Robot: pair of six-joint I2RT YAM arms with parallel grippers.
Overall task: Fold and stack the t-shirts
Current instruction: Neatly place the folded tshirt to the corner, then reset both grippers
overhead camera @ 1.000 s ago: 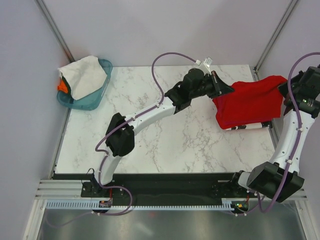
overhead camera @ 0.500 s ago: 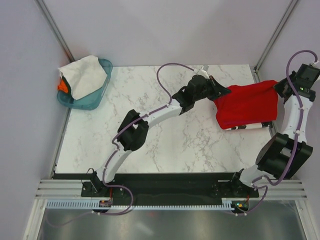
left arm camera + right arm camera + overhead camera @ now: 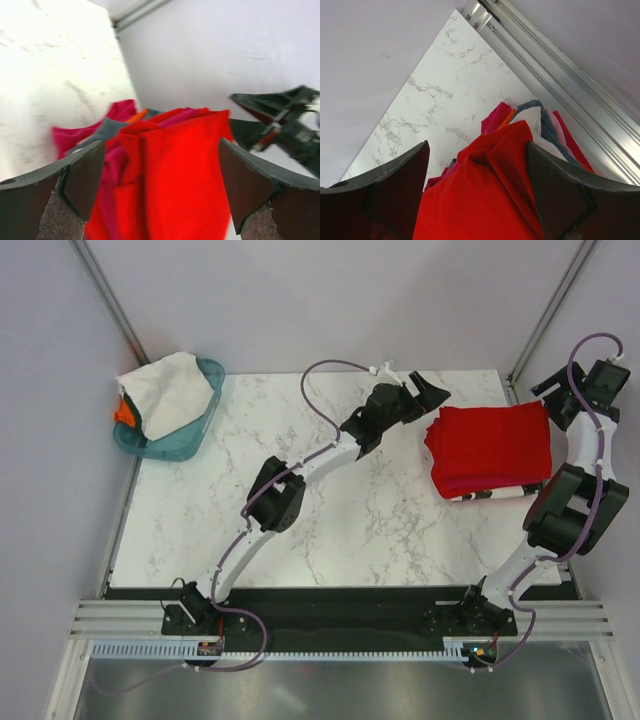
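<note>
Stack (image 3: pixel 488 468) of several folded shirts, far-right area of bench (image 3: pixel 330 510).
- Top: bright red shirt (image 3: pixel 492 440), flat, approx. rectangular.
- Mid: crimson-pink, grey and orange shirts, edges peeking out under the red.
- Btm: white shirt (image 3: pixel 487 495) w/ dark marks, strip visible at near edge.

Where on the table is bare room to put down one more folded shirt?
Bare table between the teal basket and left arm, and near right, before the t-shirt stack. Crowded: far right, stack between left gripper and right gripper.
</note>
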